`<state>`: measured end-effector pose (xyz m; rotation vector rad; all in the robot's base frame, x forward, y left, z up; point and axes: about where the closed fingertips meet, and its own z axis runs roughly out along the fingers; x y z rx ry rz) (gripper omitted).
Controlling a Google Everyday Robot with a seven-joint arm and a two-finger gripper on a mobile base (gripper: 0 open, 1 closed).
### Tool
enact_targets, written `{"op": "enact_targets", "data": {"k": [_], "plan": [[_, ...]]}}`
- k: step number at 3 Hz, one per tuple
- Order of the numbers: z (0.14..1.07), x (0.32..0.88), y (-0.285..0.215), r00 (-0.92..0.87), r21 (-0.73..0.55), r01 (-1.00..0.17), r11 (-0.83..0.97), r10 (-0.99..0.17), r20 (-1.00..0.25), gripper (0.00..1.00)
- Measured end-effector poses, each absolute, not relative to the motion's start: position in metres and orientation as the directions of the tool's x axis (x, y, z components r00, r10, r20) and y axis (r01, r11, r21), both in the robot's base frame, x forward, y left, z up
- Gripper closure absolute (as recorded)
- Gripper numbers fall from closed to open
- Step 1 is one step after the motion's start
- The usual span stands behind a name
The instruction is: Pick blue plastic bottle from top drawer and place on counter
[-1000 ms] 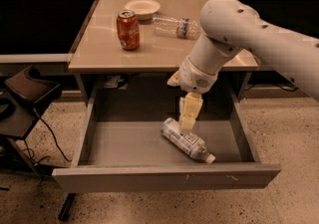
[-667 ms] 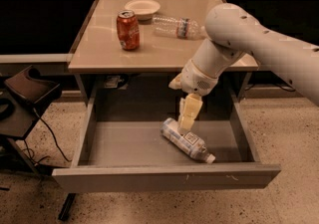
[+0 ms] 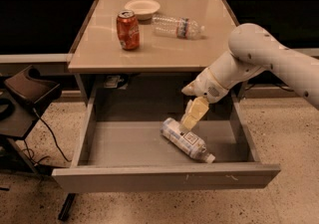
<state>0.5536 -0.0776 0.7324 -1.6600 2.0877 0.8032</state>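
**Reaching into the drawer: the bottle is not yet lifted**

On the counter (image 3: pixel 94 54), from the left, a red soda can (image 3: pixel 128 30) stands upright, with a pale bowl (image 3: pixel 142 8) behind it and a clear water bottle (image 3: pixel 177 26) lying on its side. None of these is the target. Below, the top drawer (image 3: pixel 164 178) is pulled open. The blue plastic bottle (image 3: pixel 187 139) lies on its side on the drawer floor, right of centre, with its cap toward the front right. The gripper (image 3: pixel 189 118) hangs at the bottle's rear end, possibly touching it; I cannot tell whether it is spread or closed. The step appears to be the approach to the grasp. The next move calls for straddling the bottle's body, closing on it, and lifting it clear onto the counter.
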Motion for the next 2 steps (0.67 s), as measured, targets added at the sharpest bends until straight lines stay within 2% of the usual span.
{"op": "enact_targets", "data": {"k": [1,2], "plan": [[0.729,0.562,-0.076,-0.331,0.2,-0.944,0.264,-0.758,-0.562,0.0],[0.718,0.575,-0.089,-0.426,0.077,-0.894,0.442,-0.781,-0.457,0.0]]}}
